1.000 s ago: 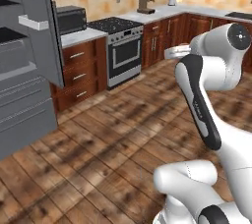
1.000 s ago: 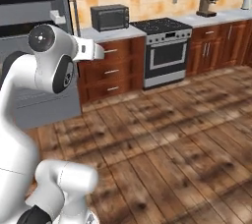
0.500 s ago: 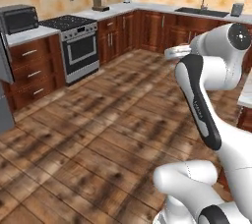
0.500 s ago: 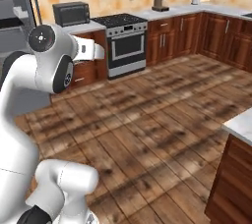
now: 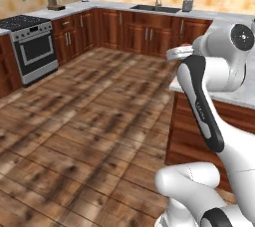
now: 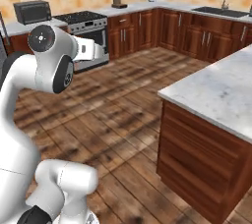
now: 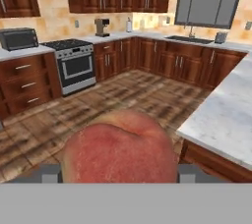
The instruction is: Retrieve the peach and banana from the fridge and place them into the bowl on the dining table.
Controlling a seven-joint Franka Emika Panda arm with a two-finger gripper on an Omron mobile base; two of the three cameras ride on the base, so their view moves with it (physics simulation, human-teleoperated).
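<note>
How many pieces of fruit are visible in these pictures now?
1. A peach, red and yellow, sits between the gripper's fingertips close to the hand camera. A second fruit may be hidden; the gripper itself partly hides behind the arm in the base views.

The base has turned from the fridge toward the dining table (image 6: 216, 88)

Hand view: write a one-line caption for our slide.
Gripper carrying the peach across the kitchen, marbled dining table to one side, stove beyond.
</note>
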